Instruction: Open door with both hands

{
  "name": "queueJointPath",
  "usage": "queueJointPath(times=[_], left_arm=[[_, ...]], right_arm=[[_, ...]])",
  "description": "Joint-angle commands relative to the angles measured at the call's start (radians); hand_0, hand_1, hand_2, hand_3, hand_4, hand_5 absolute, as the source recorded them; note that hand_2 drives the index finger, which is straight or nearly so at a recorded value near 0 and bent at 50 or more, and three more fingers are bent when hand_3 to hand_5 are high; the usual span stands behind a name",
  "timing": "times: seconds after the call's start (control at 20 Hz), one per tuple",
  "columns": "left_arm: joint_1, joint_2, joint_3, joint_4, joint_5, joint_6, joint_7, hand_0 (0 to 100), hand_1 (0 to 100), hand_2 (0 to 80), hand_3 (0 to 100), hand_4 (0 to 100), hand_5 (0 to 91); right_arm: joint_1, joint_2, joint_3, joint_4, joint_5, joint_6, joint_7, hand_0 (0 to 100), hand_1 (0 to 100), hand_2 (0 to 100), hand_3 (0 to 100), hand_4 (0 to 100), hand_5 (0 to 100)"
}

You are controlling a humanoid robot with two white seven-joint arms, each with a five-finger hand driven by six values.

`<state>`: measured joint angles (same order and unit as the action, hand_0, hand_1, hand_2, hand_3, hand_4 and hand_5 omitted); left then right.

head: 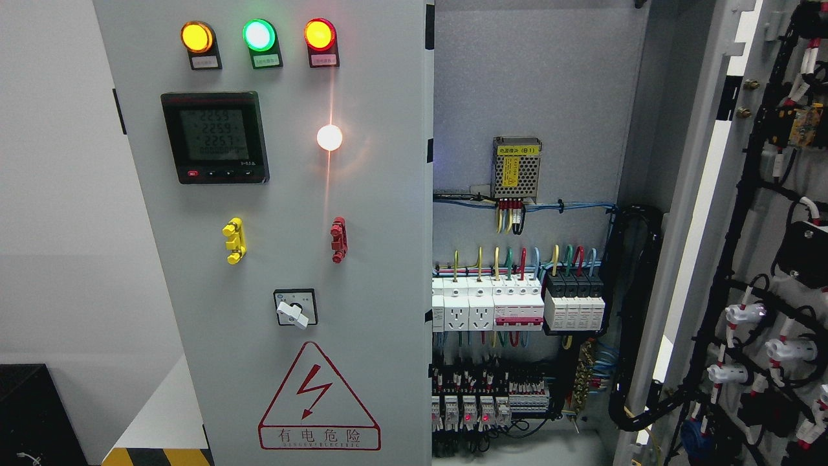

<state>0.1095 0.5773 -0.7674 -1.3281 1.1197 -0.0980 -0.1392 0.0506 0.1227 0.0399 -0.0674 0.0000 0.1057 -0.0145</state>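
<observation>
A grey electrical cabinet fills the head view. Its left door (272, 259) stands closed and carries three lit lamps (257, 35), a digital meter (215, 137), a yellow handle (233, 241), a red handle (337, 239), a rotary switch (295, 308) and a red warning triangle. The right door (718, 213) is swung wide open to the right, its wired inner side facing me. Between them the cabinet's inside (537, 90) shows, with breakers (517, 304) and wiring. Neither of my hands appears in the picture.
A black box (29, 414) stands at the lower left beside a white wall. A yellow-and-black striped edge (155, 457) runs along the floor under the cabinet. Black cable bundles (637, 310) hang along the hinge side of the open door.
</observation>
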Motion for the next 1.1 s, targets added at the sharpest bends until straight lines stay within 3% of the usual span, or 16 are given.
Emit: queueJointPath(times=[0.0,0.25,0.45,0.75,1.05], left_arm=[[0.041,-0.066,0.013,0.45,-0.049,0.0,-0.037,0,0,0.0,0,0,0.0],[0.036,-0.177,0.019,0.714,-0.126,0.0,-0.083,0,0,0.0,0,0,0.0],[0.033,-0.301,0.1,0.938,-0.196,0.0,-0.092,0,0,0.0,0,0,0.0],[0.033,-0.353,0.143,1.038,-0.319,0.0,-0.092,0,0,0.0,0,0,0.0],[0.001,-0.419,0.149,1.196,-0.327,0.0,-0.091,0,0,0.0,0,0,0.0]], right_arm=[[0.0,0.0,0.0,0.0,-0.009,0.0,0.001,19,0,0,0,0,0],[0.0,0.0,0.0,0.0,-0.009,0.0,0.001,19,0,0,0,0,0],[0.0,0.0,0.0,0.0,-0.009,0.0,-0.001,19,0,0,0,0,0],[0.0,0.0,0.0,0.0,-0.009,0.0,-0.001,19,0,0,0,0,0],[0.0,0.0,0.0,0.0,-0.009,0.0,-0.001,19,0,0,0,0,0]])
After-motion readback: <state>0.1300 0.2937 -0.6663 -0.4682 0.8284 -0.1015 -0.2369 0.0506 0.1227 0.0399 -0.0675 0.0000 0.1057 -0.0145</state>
